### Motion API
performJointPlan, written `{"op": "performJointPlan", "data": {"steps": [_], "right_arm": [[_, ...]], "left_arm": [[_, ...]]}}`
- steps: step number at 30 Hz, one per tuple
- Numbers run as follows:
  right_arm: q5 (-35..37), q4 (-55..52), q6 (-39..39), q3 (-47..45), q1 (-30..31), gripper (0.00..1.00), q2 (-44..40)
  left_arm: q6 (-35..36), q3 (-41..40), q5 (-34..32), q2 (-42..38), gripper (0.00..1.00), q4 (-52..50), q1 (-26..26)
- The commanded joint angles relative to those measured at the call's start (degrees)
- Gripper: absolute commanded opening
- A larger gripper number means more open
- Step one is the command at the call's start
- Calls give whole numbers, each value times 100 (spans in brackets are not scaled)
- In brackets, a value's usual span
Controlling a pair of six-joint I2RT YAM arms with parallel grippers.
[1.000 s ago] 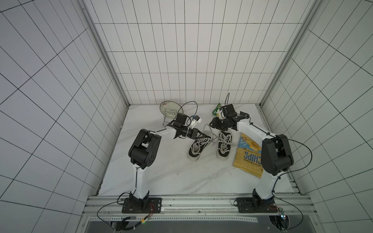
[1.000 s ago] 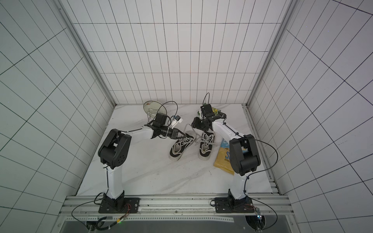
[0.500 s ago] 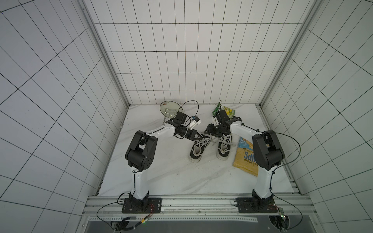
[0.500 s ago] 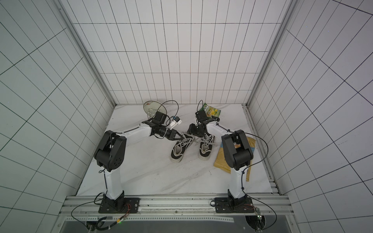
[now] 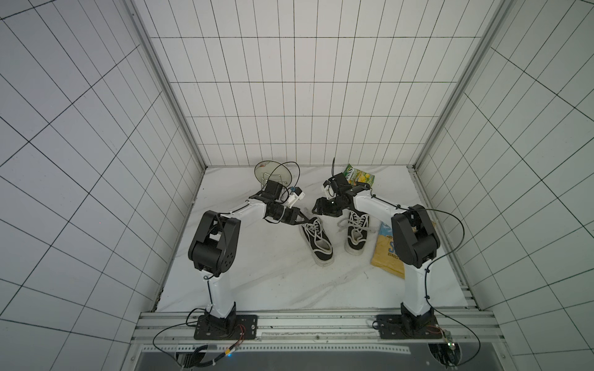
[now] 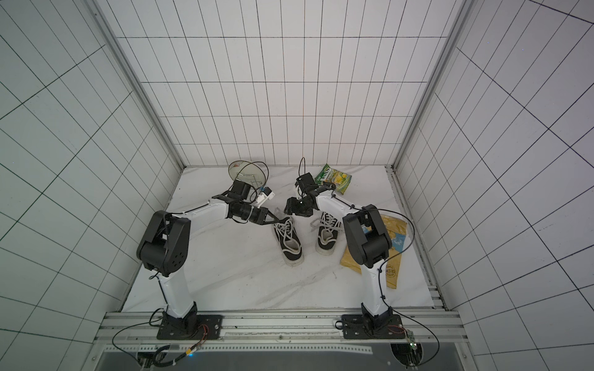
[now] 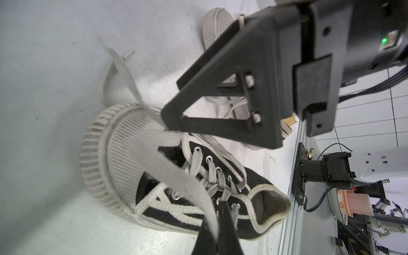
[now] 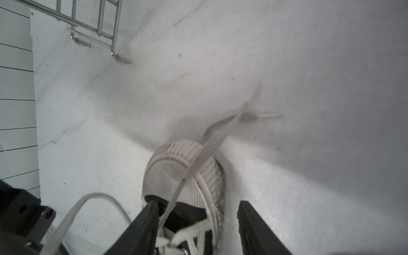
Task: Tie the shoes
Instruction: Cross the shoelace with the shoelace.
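1. Near the middle of both top views, we see the left shoe (image 5: 316,241) and the right shoe (image 5: 356,236) on the white table (image 5: 257,276). They lie side by side without touching, toes toward the back wall, and the left shoe is angled.
2. We find the left gripper (image 5: 309,219) at the toe end of the left shoe. In the left wrist view its fingertips (image 7: 225,220) are pressed together on a flat white lace (image 7: 176,174). The lace arcs up from them above the eyelets.
3. We see the right gripper (image 5: 317,210) just below centre of the frame, beside the left gripper and over the same toe. In the right wrist view its fingers (image 8: 143,223) stand apart and clamp nothing. The ribbed toe cap (image 8: 176,172) shows between them.
4. We follow a second strand (image 8: 205,154) between those fingers, over the toe cap and down to the table, where its plastic tip (image 8: 269,114) lies. We cannot tell whether this strand touches a finger.
5. Right of the right shoe we see a yellow bag (image 5: 385,253), partly hidden by the right arm (image 5: 414,241).
6. Toward the back wall we see a green packet (image 5: 358,175) behind the right gripper. A round dish (image 5: 273,172) stands in a wire rack (image 8: 95,26) behind the left gripper.
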Motion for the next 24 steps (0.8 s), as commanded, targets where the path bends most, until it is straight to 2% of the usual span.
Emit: {"op": "performJointPlan", "data": {"steps": [1, 5, 11, 17, 19, 24], "right_arm": [[379, -376, -270, -153, -180, 61, -520], [176, -438, -130, -313, -253, 58, -444], [-502, -235, 486, -273, -241, 53, 36], [-874, 455, 1236, -684, -271, 56, 119], [-876, 696, 1446, -859, -384, 57, 122], [-352, 788, 1583, -1170, -719, 57, -176]], "left_arm": [[-34, -66, 98, -225, 0, 185, 17], [-74, -75, 152, -190, 0, 227, 17], [-78, -95, 137, -194, 0, 215, 17], [-91, -94, 131, -179, 0, 222, 26], [-118, -81, 142, -179, 0, 249, 34], [-279, -189, 179, -255, 0, 445, 169]]}}
